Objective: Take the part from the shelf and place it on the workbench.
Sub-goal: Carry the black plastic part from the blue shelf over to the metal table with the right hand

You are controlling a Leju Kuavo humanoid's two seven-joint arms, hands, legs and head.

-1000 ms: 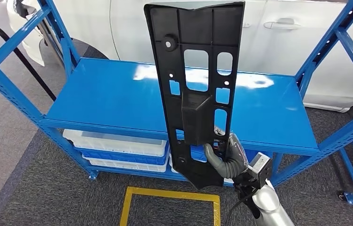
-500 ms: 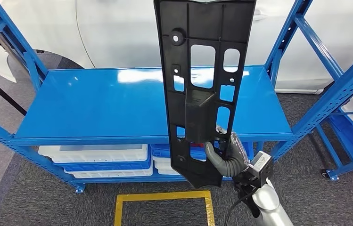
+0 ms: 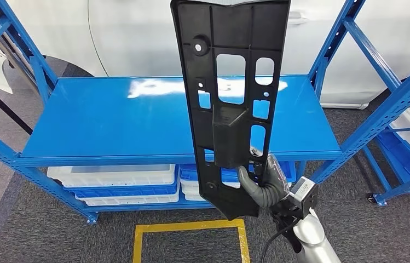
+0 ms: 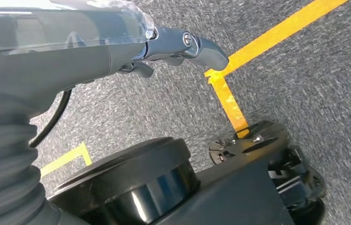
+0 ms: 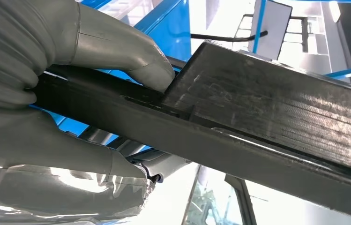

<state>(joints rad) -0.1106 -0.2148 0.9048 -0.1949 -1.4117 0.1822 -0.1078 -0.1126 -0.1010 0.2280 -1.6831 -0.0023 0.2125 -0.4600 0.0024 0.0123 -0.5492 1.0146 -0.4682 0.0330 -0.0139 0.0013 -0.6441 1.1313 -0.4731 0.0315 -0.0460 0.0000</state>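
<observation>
The right hand (image 3: 265, 183) grips the black part (image 3: 230, 104) near its lower end and holds it upright in front of the blue shelf (image 3: 109, 118). The carrying step seems in hand; next the robot must find the surface and lower the part flat. The right wrist view shows the thumb (image 5: 122, 47) pressing the part's edge. The left hand (image 4: 117, 47) hangs over the floor (image 4: 304, 75), holding nothing, fingers loosely curled.

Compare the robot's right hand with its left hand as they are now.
The right hand grips the black part near its lower end, holding it upright before the blue shelf; the left hand holds nothing. The right hand is raised in the head view; the left hand hangs over the grey carpet and yellow floor tape. Both have grey ribbed covers.
</observation>
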